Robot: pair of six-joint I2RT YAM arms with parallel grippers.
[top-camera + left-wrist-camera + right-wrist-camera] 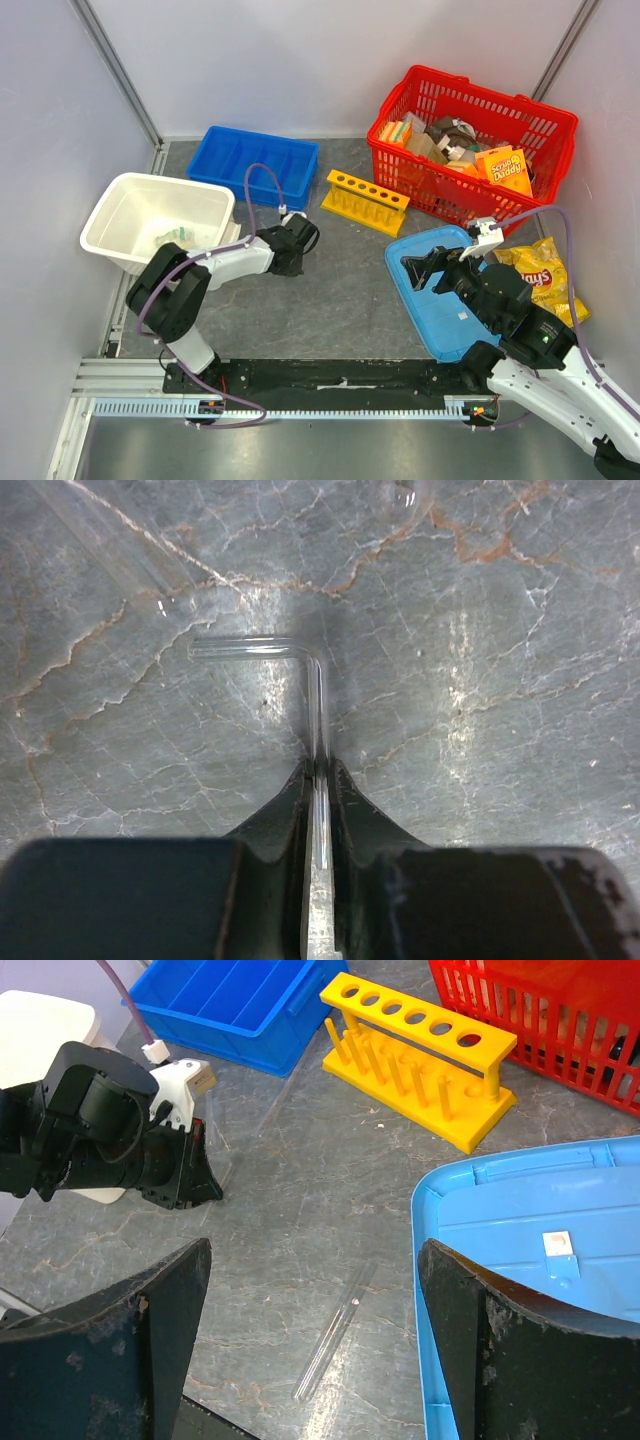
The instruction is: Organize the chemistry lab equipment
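Left gripper [319, 772] clenches the bent tube [320, 710] left of the rack [366, 200]; lift slowly, level, lest glass slip. Right gripper [312, 1260] gapes empty.

Overhead camera looks down from 6 o'clock. Left wrist camera sits close above the grey marbled tabletop [480, 680]. Right wrist camera faces 10 o'clock, sharing the yellow plastic test-tube rack [366, 203] with overhead.

Bent tube [318, 695] lower end visible between jaws.
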